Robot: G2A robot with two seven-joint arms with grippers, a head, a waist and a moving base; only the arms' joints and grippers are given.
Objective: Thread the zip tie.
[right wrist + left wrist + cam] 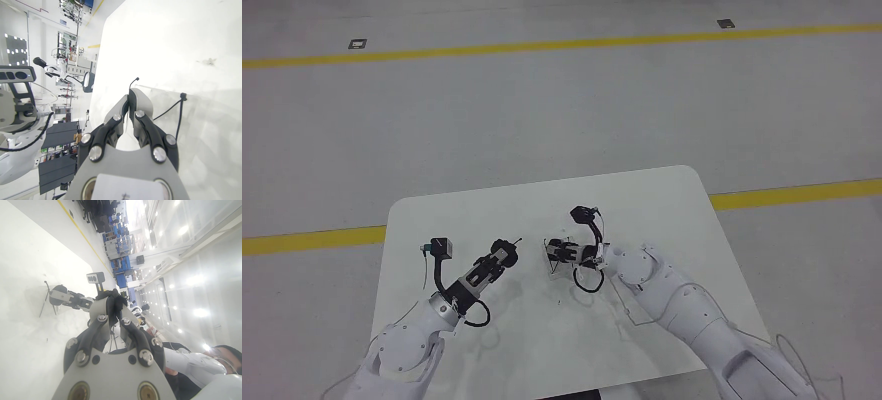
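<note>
The white worktop (642,200) has rounded corners. A clear sheet (204,117) lies near its middle, and a small dark speck (209,61) lies on the worktop apart from it.

On the white table (662,200), the left gripper (508,254), its arm entering at 7 o'clock, sits near mid-table at 9 o'clock of the right gripper (560,252), whose arm enters at 5 o'clock, with a thin dark zip tie (550,250) at its tip.
</note>
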